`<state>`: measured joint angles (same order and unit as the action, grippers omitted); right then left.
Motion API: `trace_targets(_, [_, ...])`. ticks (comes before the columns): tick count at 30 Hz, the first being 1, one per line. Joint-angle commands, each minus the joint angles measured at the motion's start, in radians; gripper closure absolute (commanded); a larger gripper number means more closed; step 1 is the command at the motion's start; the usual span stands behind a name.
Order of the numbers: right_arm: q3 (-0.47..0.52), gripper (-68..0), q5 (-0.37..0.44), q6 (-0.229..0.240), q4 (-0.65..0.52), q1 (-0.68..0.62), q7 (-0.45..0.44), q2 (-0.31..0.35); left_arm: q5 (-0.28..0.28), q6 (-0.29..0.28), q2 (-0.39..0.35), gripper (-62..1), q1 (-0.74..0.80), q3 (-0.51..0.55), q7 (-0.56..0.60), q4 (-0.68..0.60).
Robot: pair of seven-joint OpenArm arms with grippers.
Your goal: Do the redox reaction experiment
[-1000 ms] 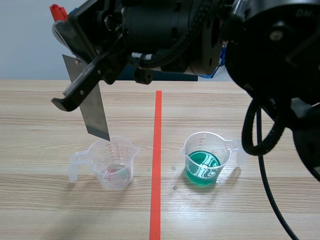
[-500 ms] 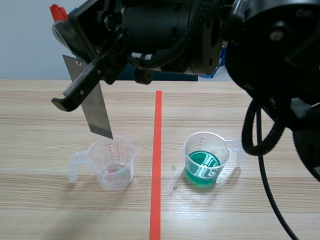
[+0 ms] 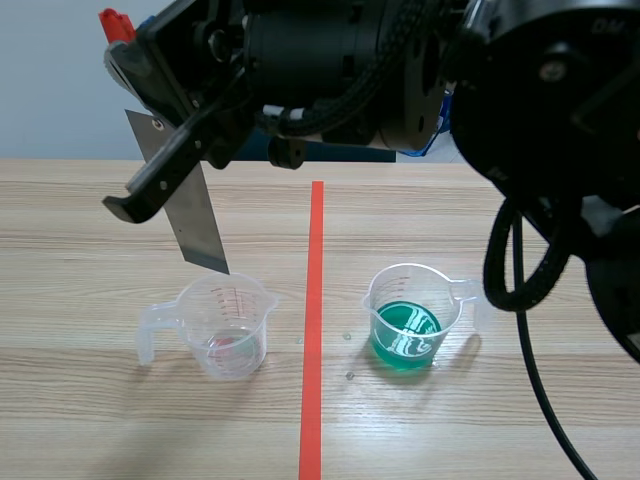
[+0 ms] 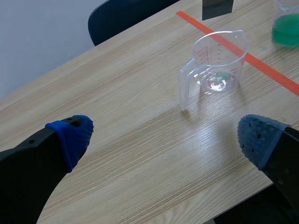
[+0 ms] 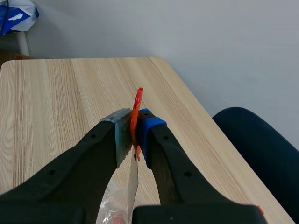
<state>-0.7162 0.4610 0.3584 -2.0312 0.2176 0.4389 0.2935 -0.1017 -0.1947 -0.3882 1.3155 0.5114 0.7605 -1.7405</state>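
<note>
Pale wood grain covers the desk [image 3: 80, 230], split by an orange-red tape line [image 3: 314, 300] running from its near edge to its far edge. Seen from the scene camera, the right arm crosses overhead and its right tool [image 3: 135, 195] is clenched on a grey metal plate [image 3: 195, 225] hanging tilted. The plate's lower tip has lifted slightly since a second ago and drifted toward the tape, so it now hangs just above the rim of the clear cup [image 3: 228, 325]. That cup stands left of the tape toward the near edge, and the green cup [image 3: 410, 315] stands right of it. Only the left wrist view shows the left tool [image 4: 166, 140]: released, blue pads wide apart over bare wood. The clear cup [image 4: 219, 60] is well ahead of it, with the plate's end [image 4: 217, 8] above it. This view also shows a dark chair [image 4: 126, 16] beyond the desk's far edge. From the right wrist, the right tool [image 5: 133, 133] pinches the plate [image 5: 132, 186] edge-on. An orange tab [image 5: 137, 105] rises between the pads there, and red printed marks show on the cup [image 5: 112, 205] beneath.
</note>
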Motion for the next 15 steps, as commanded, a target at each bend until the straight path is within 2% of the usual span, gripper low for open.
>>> trace_targets(1, [0.010, -0.7, 0.004, -0.004, -0.008, 0.007, -0.015, -0.003, -0.009, -0.003, 0.005, -62.3, 0.001, 0.002, 0.019, -0.014])
trace_targets(15, [0.010, -0.7, 0.004, -0.004, -0.008, 0.007, -0.023, -0.003, -0.009, -0.003, 0.005, -62.3, 0.001, 0.002, 0.019, -0.014])
